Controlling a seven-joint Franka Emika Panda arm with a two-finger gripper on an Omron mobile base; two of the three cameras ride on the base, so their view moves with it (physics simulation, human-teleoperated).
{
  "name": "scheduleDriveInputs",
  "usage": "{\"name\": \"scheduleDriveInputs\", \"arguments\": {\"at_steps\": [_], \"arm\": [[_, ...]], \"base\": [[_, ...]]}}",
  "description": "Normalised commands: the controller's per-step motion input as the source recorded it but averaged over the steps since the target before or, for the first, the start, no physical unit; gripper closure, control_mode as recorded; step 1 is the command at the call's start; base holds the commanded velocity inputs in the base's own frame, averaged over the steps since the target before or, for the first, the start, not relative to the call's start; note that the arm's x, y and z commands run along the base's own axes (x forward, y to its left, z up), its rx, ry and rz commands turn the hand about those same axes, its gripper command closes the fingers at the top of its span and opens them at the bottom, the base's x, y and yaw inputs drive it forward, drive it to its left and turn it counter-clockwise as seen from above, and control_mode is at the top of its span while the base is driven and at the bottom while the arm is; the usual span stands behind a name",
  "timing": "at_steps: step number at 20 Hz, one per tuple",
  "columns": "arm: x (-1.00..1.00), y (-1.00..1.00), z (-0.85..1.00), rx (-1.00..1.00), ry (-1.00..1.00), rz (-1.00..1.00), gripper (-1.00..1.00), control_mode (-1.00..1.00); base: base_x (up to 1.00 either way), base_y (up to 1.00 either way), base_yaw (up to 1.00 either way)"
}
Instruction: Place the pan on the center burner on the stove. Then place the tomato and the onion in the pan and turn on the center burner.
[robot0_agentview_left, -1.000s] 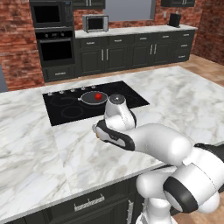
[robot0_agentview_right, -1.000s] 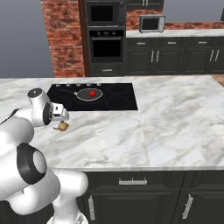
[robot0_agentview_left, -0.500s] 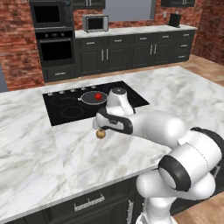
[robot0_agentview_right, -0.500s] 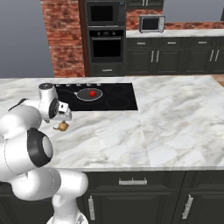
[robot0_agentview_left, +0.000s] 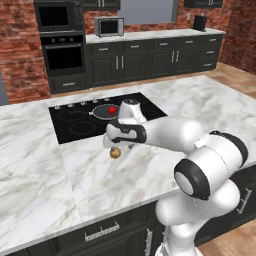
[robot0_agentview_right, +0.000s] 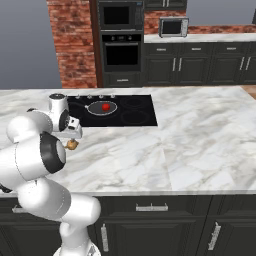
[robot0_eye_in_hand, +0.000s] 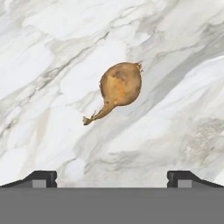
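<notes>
The pan sits on the black stove over the center burner, whose ring it mostly covers, and the red tomato lies in it. Pan, tomato and stove also show from the right. The tan onion lies on the marble just in front of the stove. My gripper hangs above and a little to one side of it, open, not touching. In the hand view the onion lies on its side ahead of the gripper, between the lines of the two fingertips.
A row of silver knobs runs along the stove's far edge. The marble counter stretches wide to the right and ends at its front edge near my base. Dark cabinets, wall ovens and a microwave stand across the room.
My arm has stretched out and the hand has shifted a little, uncovering the onion beneath it. The onion, pan and tomato have not moved. The gripper stays open.
</notes>
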Motion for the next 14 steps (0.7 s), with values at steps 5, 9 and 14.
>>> {"name": "scheduleDriveInputs", "arguments": {"at_steps": [5, 9, 14], "arm": [[0.00, 0.02, -0.12, 0.00, 0.00, -0.05, -1.00, -1.00], [0.08, 0.00, 0.00, 0.00, 0.00, -0.04, -1.00, -1.00], [0.27, 0.00, 0.00, 0.00, 0.00, -0.04, -1.00, -1.00]], "base": [[0.00, 0.00, 0.00], [0.00, 0.00, 0.00], [0.00, 0.00, 0.00]]}}
